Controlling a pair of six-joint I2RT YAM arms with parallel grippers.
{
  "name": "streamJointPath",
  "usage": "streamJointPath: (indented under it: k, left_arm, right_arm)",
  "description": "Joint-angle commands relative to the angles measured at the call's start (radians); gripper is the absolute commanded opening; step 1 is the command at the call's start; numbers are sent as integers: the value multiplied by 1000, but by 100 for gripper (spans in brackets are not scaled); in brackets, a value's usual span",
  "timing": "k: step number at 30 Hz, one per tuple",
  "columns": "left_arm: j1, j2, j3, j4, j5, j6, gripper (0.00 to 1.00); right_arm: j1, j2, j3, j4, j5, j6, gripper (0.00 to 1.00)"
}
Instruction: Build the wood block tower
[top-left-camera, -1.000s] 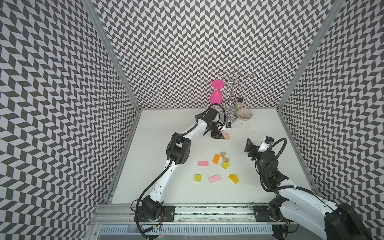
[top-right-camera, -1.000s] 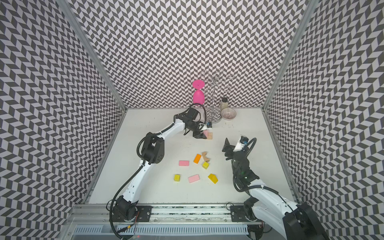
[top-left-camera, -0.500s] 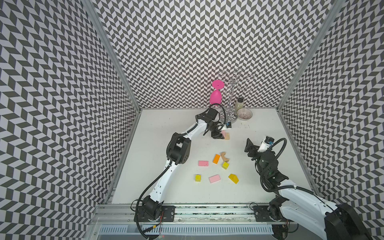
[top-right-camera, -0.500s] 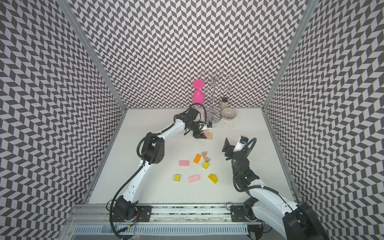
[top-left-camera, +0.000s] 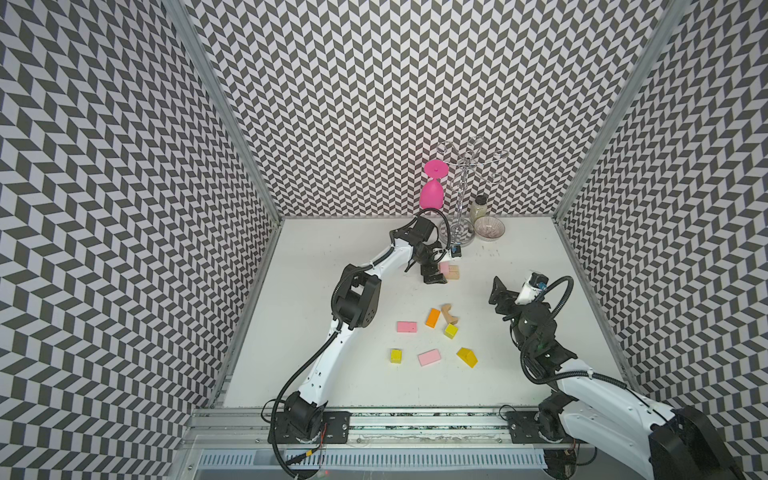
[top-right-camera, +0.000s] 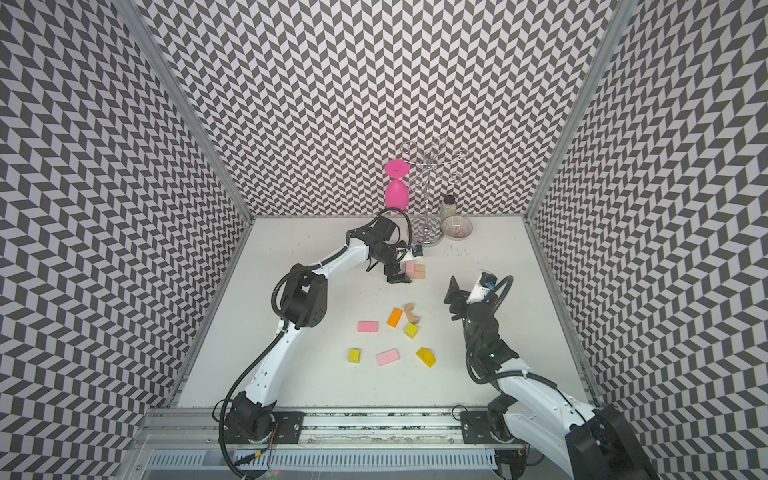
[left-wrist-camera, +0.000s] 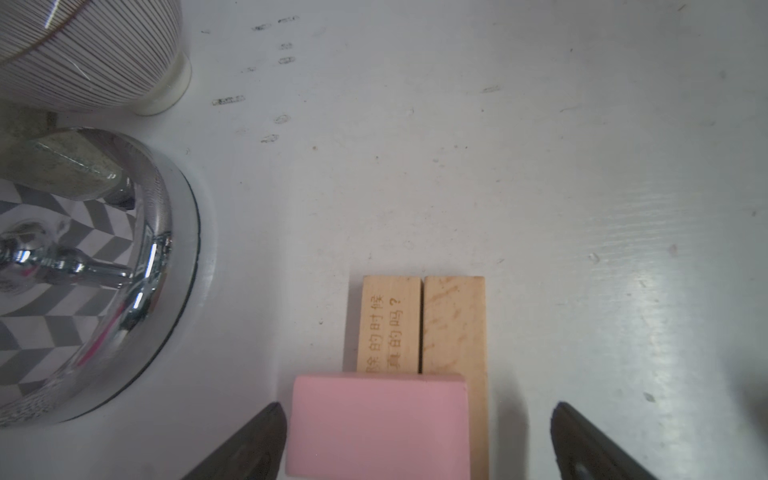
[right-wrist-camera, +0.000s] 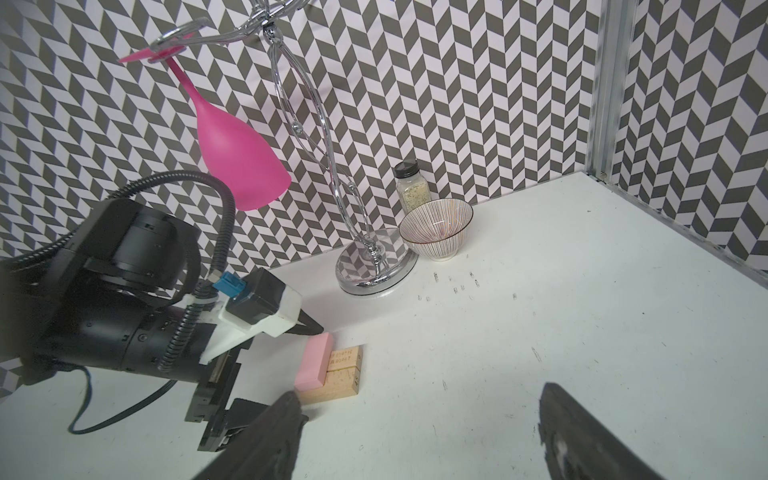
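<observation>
Bench (top-left-camera: 374, 390) near edge: a yellow cube (top-left-camera: 395, 356), a pink bar (top-left-camera: 429, 357) and the yellow roof piece (top-left-camera: 467, 357) lie apart from each other; low risk, each has room for a grasp
Mid-bench cluster: a second pink bar (top-left-camera: 406, 327), the orange bar (top-left-camera: 432, 318), the tan arch (top-left-camera: 449, 313) and a second yellow cube (top-left-camera: 451, 331); the arch sits just beside the orange bar and this cube, so a wide grab at 1 would likely shove the others
Right gripper (right-wrist-camera: 419, 399): claw spread and empty, raised toward the right edge; a reach across to the tower could meet the left arm
Tower: toward the far edge, 2 tan bars (left-wrist-camera: 453, 324) side by side, with 1 top pink bar (left-wrist-camera: 378, 424) across 1 end; it overhangs 1 side, so weight added there may tip it
Left gripper (left-wrist-camera: 417, 409): claw spread around the top pink bar, pinching nothing; 1 of its fingers (left-wrist-camera: 257, 440) is just beside the bar, contact unclear; a sideways retreat could drag the bar off
Far edge: chrome stand (right-wrist-camera: 376, 270), striped bowl (right-wrist-camera: 436, 228), shaker (right-wrist-camera: 411, 187), hanging magenta goblet (right-wrist-camera: 241, 158); the left wrist is near, so a careless lift may strike them
</observation>
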Motion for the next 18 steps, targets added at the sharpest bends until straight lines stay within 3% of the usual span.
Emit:
streamJointPath:
  k: [1, 5, 9, 11, 16, 18]
  left_arm:
    - [-6, -156, -53, 27, 49, -24, 100]
    - [-19, -409, -356, 229, 31, -137, 100]
    - [-56, -800, -892, 729, -133, -337, 100]
    - [-60, -980, -1145, 1001, -268, -510, 100]
    - [49, -1302, -1694, 1512, -616, -945, 100]
    - [135, -1368, -1888, 1684, -641, -1079, 100]
  right_arm:
    - [-3, 13, 3, 54, -2, 1, 88]
    - [-3, 40, 18, 51, -3, -1, 88]
    - [-3, 74, 35, 47, 8, 2, 88]
    - [-3, 102, 53, 43, 16, 4, 88]
    - [-3, 238, 154, -15, 32, 11, 83]
    - [-3, 300, 212, -71, 32, 12, 79]
